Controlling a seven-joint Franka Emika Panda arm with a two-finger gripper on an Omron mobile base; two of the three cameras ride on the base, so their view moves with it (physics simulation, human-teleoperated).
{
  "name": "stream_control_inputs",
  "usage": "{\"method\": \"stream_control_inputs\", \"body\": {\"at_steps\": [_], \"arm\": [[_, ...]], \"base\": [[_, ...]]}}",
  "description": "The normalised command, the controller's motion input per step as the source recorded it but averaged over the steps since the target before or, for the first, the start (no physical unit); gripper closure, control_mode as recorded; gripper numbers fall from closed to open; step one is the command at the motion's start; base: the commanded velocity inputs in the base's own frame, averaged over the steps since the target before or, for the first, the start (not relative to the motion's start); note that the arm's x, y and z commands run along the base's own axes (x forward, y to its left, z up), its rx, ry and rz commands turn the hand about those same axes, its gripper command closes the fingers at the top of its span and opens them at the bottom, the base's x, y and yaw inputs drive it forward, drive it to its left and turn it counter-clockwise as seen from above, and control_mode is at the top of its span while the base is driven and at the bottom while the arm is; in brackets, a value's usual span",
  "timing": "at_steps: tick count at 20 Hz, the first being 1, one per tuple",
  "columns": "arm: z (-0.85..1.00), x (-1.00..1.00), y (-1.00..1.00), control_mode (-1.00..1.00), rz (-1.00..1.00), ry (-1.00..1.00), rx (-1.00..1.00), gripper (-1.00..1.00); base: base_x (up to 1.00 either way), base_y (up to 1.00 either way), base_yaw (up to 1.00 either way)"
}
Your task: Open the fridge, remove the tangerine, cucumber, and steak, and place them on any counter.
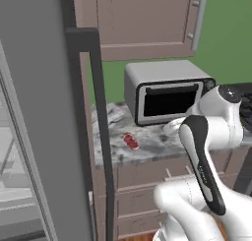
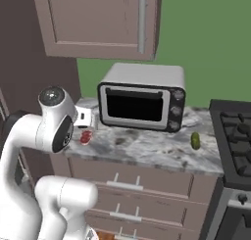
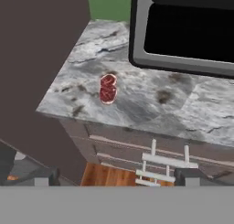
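— Green wall, marbled counter (image 2: 147, 151); spot the steak (image 3: 108, 88)?
— Yes, lying flat near the counter's left end, before the toaster oven (image 2: 142, 103). Cucumber (image 2: 195, 140) lies toward the stove (image 2: 235, 136).
— Fridge (image 1: 44, 136)?
— Door stands open; inside is cut off, hard to read.
— Gripper (image 3: 116, 179)?
— Spread wide, empty, above the drawers (image 3: 160, 159).

steak (image 3: 108, 88) on counter (image 3: 151, 104), near its left front edge, in front-left of toaster oven (image 2: 142, 102). cucumber (image 2: 195, 140) on same counter, right of oven, beside stovetop (image 2: 235, 136). cabinet (image 2: 100, 21) above oven. fridge (image 1: 44, 127) door open left of counter. drawers (image 2: 127, 185) below counter.
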Motion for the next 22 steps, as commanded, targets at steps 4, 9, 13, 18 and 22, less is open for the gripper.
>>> {"method": "stream_control_inputs", "body": {"at_steps": [4,9,13,18,22], "arm": [[0.0,0.0,0.0,1.0,0.0,0.0,0.0,-1.0],[0.0,0.0,0.0,1.0,0.0,0.0,0.0,-1.0],[0.0,0.0,0.0,1.0,0.0,0.0,0.0,-1.0],[0.0,0.0,0.0,1.0,0.0,0.0,0.0,-1.0],[0.0,0.0,0.0,1.0,0.0,0.0,0.0,-1.0]], "base": [[-1.0,-0.4,-0.14],[-1.0,-0.24,-0.16],[-1.0,0.13,-0.1],[-0.81,0.98,-0.06],[-0.21,1.0,-0.06]]}}
